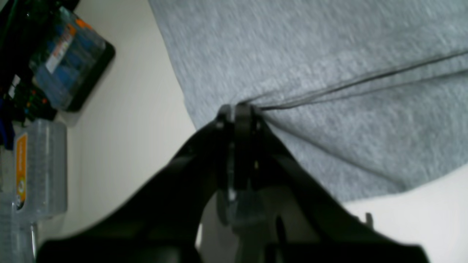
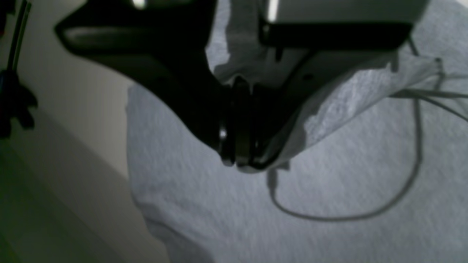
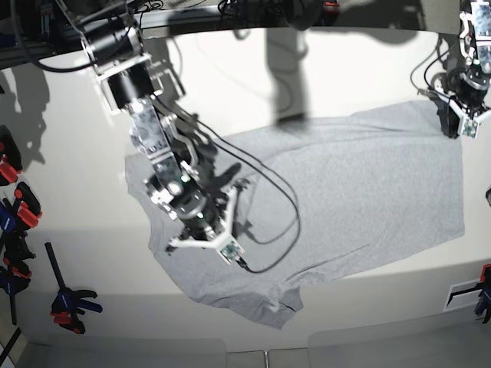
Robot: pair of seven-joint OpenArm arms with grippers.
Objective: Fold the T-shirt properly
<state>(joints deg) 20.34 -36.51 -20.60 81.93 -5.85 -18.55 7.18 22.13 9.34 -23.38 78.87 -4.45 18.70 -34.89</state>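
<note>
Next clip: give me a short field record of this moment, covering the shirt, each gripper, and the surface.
T-shirt: grey, spread mostly flat on the table, plain side showing
Left gripper: shut on the T-shirt at an edge, fabric pulled into creases
Right gripper: shut on the T-shirt, a bunched fold lifted
Table: white
Cable: black, trailing from the right arm over the shirt
Fold progress: no finished fold visible

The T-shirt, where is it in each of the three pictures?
Left wrist: the T-shirt fills the upper right, its edge pinched in the shut left gripper.
Right wrist: it covers the middle and right, a bunched part clamped in the shut right gripper.
Base: it lies spread across the white table, from lower left to upper right.
Shared landmark: the white table beside the grey cloth.
</note>
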